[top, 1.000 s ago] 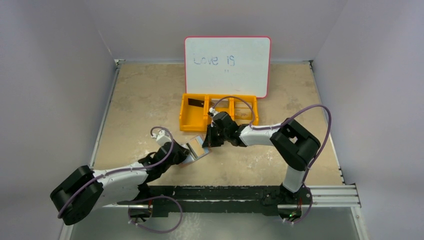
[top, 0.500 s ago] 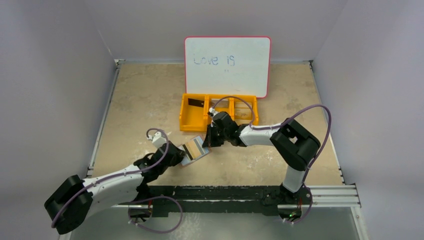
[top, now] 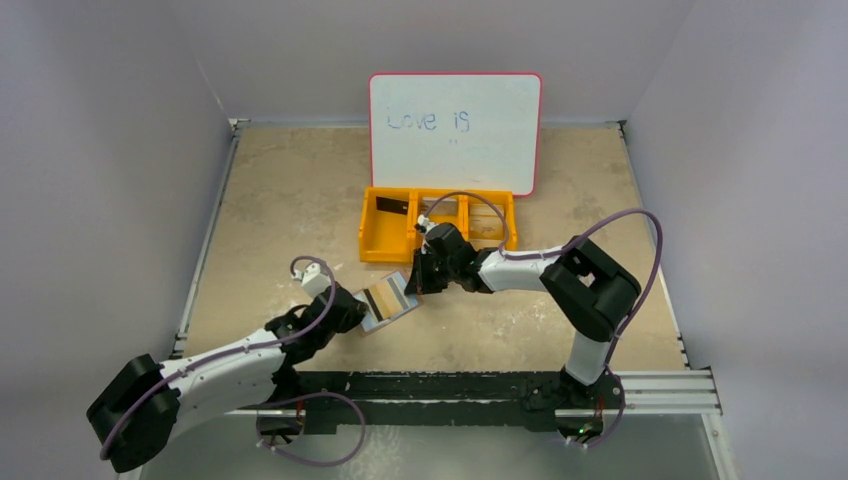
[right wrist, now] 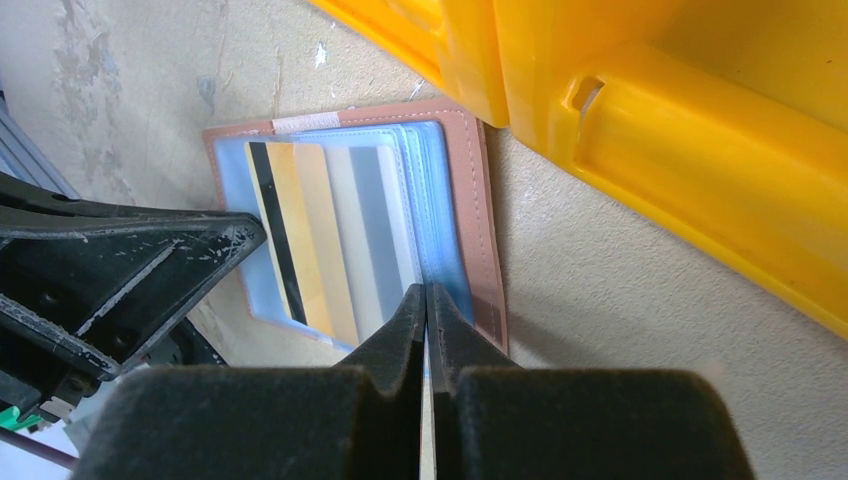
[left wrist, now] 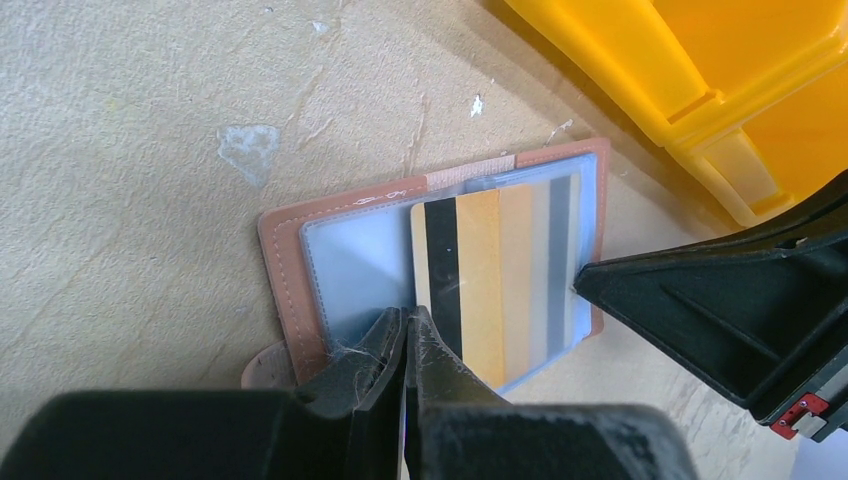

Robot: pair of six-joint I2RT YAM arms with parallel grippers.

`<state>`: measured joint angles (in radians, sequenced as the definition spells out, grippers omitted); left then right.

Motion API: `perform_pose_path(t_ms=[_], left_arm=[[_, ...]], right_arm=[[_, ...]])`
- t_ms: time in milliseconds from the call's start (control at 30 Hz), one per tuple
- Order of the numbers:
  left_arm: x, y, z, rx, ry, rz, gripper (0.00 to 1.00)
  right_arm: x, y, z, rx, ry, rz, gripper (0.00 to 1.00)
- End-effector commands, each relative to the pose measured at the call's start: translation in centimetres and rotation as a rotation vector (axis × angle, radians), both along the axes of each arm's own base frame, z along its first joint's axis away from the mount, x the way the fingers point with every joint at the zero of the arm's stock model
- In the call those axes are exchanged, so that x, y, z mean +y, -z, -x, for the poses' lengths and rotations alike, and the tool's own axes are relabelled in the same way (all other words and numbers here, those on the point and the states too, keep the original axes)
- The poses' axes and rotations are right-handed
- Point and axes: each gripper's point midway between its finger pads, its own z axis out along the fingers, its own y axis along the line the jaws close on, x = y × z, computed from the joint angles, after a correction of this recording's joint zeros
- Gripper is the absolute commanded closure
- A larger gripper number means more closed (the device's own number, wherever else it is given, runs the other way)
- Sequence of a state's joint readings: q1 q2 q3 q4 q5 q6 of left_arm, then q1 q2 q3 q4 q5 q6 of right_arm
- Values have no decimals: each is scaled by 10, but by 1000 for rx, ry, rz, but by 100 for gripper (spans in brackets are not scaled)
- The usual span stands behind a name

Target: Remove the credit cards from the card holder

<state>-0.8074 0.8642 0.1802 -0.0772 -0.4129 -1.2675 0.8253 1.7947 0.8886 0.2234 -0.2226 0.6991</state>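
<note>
The brown card holder (top: 392, 312) lies open on the table just in front of the orange tray; it also shows in the left wrist view (left wrist: 285, 260) and the right wrist view (right wrist: 470, 200). A beige card with dark stripes (top: 384, 297) lies partly out of its pale blue-grey pockets (left wrist: 350, 270) and shows in both wrist views (left wrist: 490, 280) (right wrist: 310, 230). My left gripper (top: 357, 312) (left wrist: 408, 322) is shut on the middle of the card's left edge. My right gripper (top: 415, 283) (right wrist: 427, 297) is shut on the edge of the holder's clear pocket leaves on the opposite side.
The orange three-compartment tray (top: 385, 245) (left wrist: 700, 60) (right wrist: 650, 100) stands right behind the holder, with a black card (top: 393, 207) in its left compartment and other cards (top: 487, 215) further right. A whiteboard (top: 455, 130) leans on the back wall.
My left arm has drawn back to the left, and the striped card shows more fully over the holder. The right arm has held still.
</note>
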Motion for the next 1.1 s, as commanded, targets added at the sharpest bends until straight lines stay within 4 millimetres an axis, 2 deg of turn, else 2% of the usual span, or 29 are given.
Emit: perform_pose_path(t_ms=[0, 100, 233, 500, 700, 1067], left_arm=[[-1, 0, 1, 2, 14, -5, 96], [-9, -6, -2, -21, 17, 54, 82], [-14, -8, -4, -33, 4, 113, 73], [-25, -7, -5, -67, -9, 253, 67], [-27, 6, -5, -37, -20, 257, 67], [-13, 27, 2, 15, -95, 248, 64]], right_arm=[[-27, 27, -5, -8, 30, 149, 100], [-26, 27, -5, -8, 30, 150, 100], [-26, 28, -5, -9, 29, 150, 100], [-25, 29, -6, -9, 28, 147, 100], [-25, 30, -4, -4, 23, 145, 100], [-24, 29, -6, -11, 25, 141, 100]])
